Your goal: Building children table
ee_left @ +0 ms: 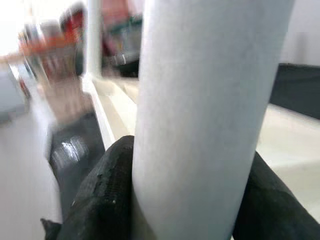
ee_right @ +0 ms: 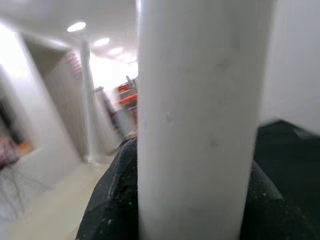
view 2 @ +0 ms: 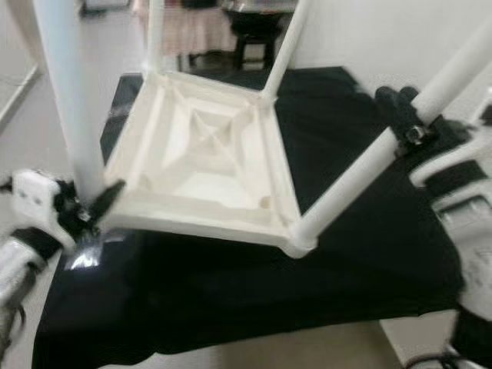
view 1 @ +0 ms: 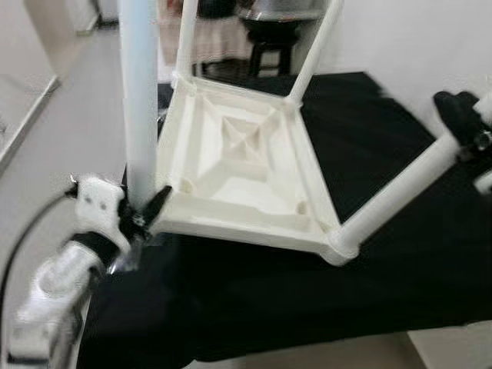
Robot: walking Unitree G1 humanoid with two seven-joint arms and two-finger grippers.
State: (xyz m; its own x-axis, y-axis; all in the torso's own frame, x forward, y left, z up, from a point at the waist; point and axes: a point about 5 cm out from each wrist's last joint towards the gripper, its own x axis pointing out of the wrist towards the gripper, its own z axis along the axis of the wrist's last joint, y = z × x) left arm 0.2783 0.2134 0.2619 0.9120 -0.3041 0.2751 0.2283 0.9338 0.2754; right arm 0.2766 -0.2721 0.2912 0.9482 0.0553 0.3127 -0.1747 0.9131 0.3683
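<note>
A white plastic children's table top point(view 1: 246, 165) lies upside down and tilted over a black-covered surface point(view 1: 307, 300), four white legs fitted at its corners. My left gripper point(view 1: 142, 215) is shut on the near-left leg point(view 1: 140, 100) close to its socket; that leg point(ee_left: 205, 115) sits between the black fingers point(ee_left: 100, 195). My right gripper point(view 2: 411, 123) is shut on the near-right leg point(view 2: 369, 173), which slants up to the right; the same leg point(ee_right: 197, 115) is clamped by the fingers point(ee_right: 112, 200). Two far legs point(view 1: 187, 34) point(view 1: 317, 46) rise at the back.
The black cloth hangs over the near edge point(view 1: 269, 342) of the surface. A dark stool point(view 1: 269, 46) and pink fabric point(view 1: 219, 34) stand behind. A white wall point(view 1: 430, 46) is at the right, pale floor point(view 1: 54, 154) to the left.
</note>
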